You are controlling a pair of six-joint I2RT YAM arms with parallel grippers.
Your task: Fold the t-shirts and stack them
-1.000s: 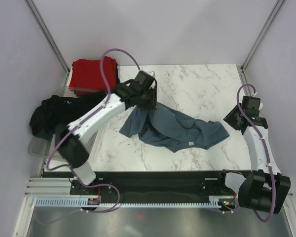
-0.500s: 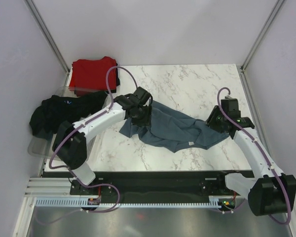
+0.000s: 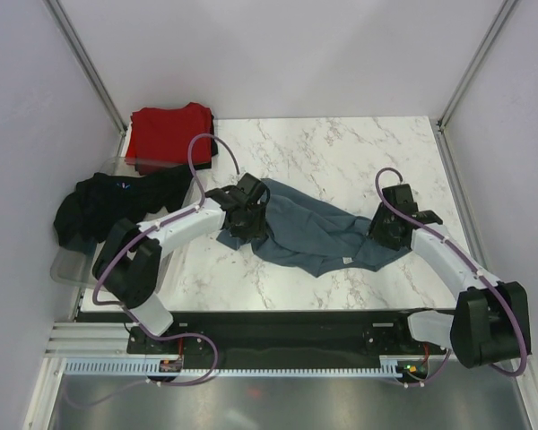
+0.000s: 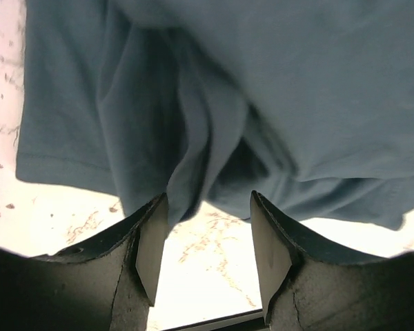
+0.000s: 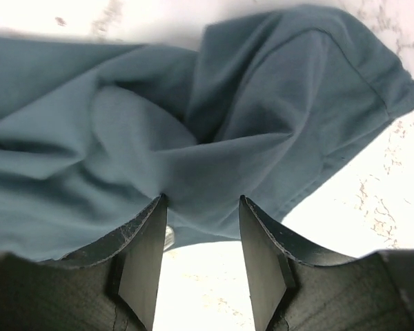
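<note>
Cloth is what both hands meet here: the blue-grey shirt lies crumpled in the middle of the marble tabletop, and its long axis runs from about 10 o'clock to 4 o'clock in the overhead view. Your left hand sits at the 10 o'clock end and your right hand at the 4 o'clock end, so each arm is nearest its own end.

Left wrist view: the fingers stand well apart. A soft ridge of gathered fabric droops toward the gap between their tips, with bare marble below it; nothing is pinched. Right wrist view: the fingers are just as wide, and the shirt's lower edge reaches into the gap, also ungripped. A sleeve with a stitched hem juts out at 2 o'clock in that view.

The fabric is thin, matte and limp, heaped in deep folds. I judge you will need to close on both ends and draw them apart along that axis to flatten it.

The red shirt lies folded at the 11 o'clock corner. The black shirt is slumped over the clear tray at 9 o'clock.
</note>
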